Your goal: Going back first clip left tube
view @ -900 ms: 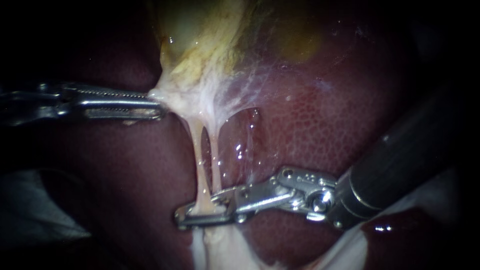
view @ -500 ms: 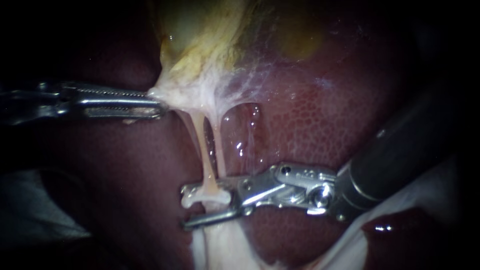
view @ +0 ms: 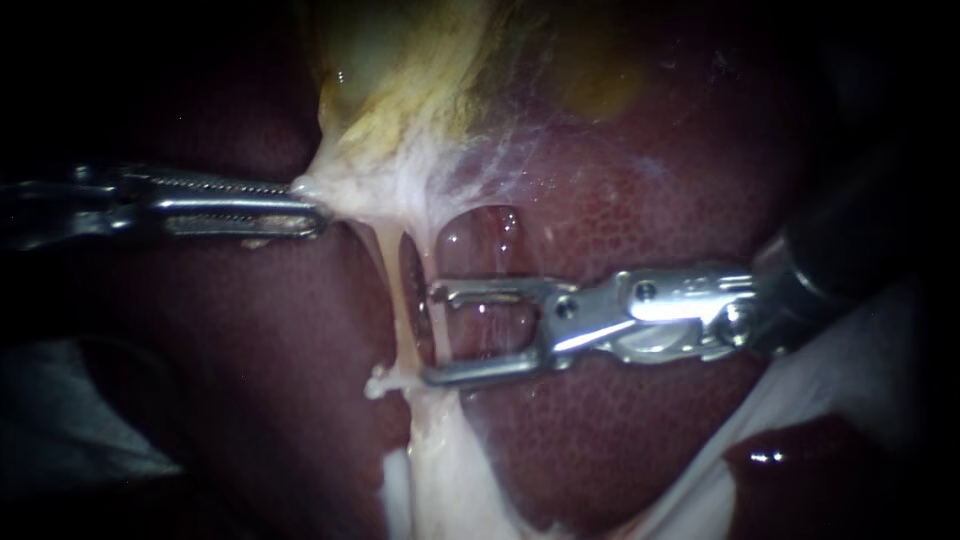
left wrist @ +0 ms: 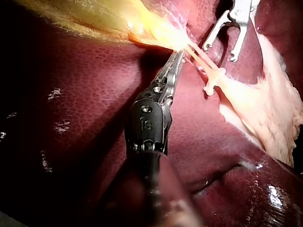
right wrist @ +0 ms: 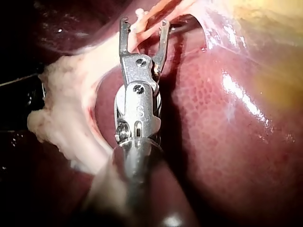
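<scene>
"Where's the clip (view: 384, 382)?"

"Low on the left tube (view: 402, 300). The right instrument (view: 430, 335) waits just beside it, jaws spread, empty."

"And the left instrument (view: 320, 213)?"

"Pinching pale tissue (view: 352, 196) taut. The right should withdraw straight, snagging neither tube."

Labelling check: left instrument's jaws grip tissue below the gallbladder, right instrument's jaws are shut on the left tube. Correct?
Not quite. The jaws of the right instrument are open, a wide gap between them, gripping nothing; the endoscope view shows it. The left instrument does grip tissue below the gallbladder.
</scene>
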You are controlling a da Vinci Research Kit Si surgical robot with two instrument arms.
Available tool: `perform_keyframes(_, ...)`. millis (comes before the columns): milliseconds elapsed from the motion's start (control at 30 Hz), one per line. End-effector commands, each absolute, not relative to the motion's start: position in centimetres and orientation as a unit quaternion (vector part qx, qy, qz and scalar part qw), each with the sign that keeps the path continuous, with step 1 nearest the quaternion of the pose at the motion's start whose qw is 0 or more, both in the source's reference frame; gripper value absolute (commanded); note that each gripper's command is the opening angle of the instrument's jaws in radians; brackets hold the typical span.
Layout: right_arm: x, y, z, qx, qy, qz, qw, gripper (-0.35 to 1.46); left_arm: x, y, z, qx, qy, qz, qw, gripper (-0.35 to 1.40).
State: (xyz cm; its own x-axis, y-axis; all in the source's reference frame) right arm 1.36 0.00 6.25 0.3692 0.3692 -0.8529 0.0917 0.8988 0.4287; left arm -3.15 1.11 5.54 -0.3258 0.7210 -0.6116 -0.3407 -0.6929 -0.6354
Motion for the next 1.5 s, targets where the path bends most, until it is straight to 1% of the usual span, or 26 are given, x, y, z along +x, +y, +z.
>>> perform_keyframes(33, 1.28, -0.01, 6.20, 0.202, 0.545, 0.074, 0.810, 0.49, -3.14, 1.11, 5.53, -0.473, -0.201, 0.789, 0.336, -0.35)
perform_keyframes(167, 1.03, 0.01, 6.08, 0.192, 0.530, 0.056, 0.824, 0.48, -3.14, 1.12, 5.54, -0.473, -0.201, 0.789, 0.336, -0.35)
perform_keyframes(233, 0.91, 0.04, 6.04, 0.193, 0.529, 0.059, 0.824, 0.48, -3.14, 1.12, 5.54, -0.473, -0.201, 0.789, 0.336, -0.35)
perform_keyframes(367, 0.65, 0.14, 5.96, 0.180, 0.526, 0.061, 0.829, 0.48, -3.14, 1.12, 5.54, -0.473, -0.200, 0.789, 0.337, -0.35)
perform_keyframes(567, 0.46, 0.27, 5.89, 0.168, 0.522, 0.062, 0.834, 0.49, -3.14, 1.12, 5.54, -0.473, -0.200, 0.789, 0.337, -0.35)
perform_keyframes(833, 0.40, 0.28, 5.91, 0.164, 0.522, 0.058, 0.835, 0.50, -3.14, 1.14, 5.59, -0.473, -0.200, 0.789, 0.337, -0.35)
perform_keyframes(1000, 0.38, 0.28, 5.92, 0.162, 0.522, 0.056, 0.835, 0.50, -3.16, 1.15, 5.77, -0.473, -0.197, 0.790, 0.336, -0.35)
perform_keyframes(1233, 0.34, 0.29, 5.93, 0.162, 0.522, 0.056, 0.835, 0.50, -3.32, 1.12, 6.10, -0.473, -0.188, 0.793, 0.335, -0.35)
perform_keyframes(1500, 0.33, 0.30, 5.92, 0.161, 0.523, 0.053, 0.835, 0.50, -3.48, 1.10, 6.25, -0.475, -0.190, 0.792, 0.332, -0.35)
